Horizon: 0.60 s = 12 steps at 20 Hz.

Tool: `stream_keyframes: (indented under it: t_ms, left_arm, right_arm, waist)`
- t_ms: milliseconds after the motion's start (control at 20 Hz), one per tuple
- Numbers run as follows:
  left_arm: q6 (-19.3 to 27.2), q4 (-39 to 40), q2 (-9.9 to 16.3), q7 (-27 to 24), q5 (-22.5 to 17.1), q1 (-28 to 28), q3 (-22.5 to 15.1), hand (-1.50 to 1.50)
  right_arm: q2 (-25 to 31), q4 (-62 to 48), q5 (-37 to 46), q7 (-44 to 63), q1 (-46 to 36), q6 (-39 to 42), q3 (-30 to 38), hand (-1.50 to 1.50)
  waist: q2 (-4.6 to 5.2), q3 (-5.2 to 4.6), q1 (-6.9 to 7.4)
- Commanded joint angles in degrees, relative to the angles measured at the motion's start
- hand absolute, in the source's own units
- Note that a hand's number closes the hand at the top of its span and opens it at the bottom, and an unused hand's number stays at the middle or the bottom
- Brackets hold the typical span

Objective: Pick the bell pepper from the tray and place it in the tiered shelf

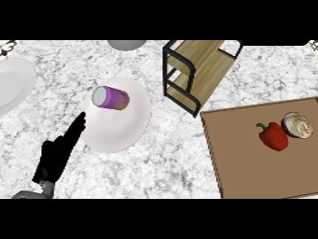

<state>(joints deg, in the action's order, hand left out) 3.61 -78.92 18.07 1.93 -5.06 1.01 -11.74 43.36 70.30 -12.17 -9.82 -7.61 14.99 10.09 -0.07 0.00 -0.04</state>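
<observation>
A red bell pepper [275, 136] with a green stem lies on the brown tray [244, 158] at the right. Beside it on the tray sits a small round bowl-like item [299, 125] with a pale filling. The tiered shelf [197, 70], black frame with wooden boards, stands at the upper middle, left of the tray's far corner. My left hand [57, 154] shows at the lower left, open with fingers straight, pointing up toward a white plate. It is far from the pepper. A tiny dark bit shows at the right edge near the tray; I cannot tell what it is.
A white plate [120, 130] in the middle carries a purple can [111, 98] lying on its side. Another white plate [3, 88] sits at the far left. A grey round object [126, 44] is at the top edge. The counter is marbled grey.
</observation>
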Motion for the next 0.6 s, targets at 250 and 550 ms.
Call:
stream_keyframes:
  t_ms: [250, 550]
  left_arm:
    - [-0.54, 0.92, -0.18, -0.69, 0.93, -0.60, -0.25, 0.00]
    - [-2.15, -0.27, 0.32, 0.14, 0.30, 0.29, -0.21, 0.00]
  right_arm:
    - [11.00, 13.60, 14.81, 17.84, -1.03, 2.35, -11.81, -1.50]
    - [15.12, 22.98, 29.24, 36.45, -5.04, -0.25, -19.83, -1.50]
  waist:
    - [0.03, -0.26, 0.88]
    - [-0.07, -0.26, 1.53]
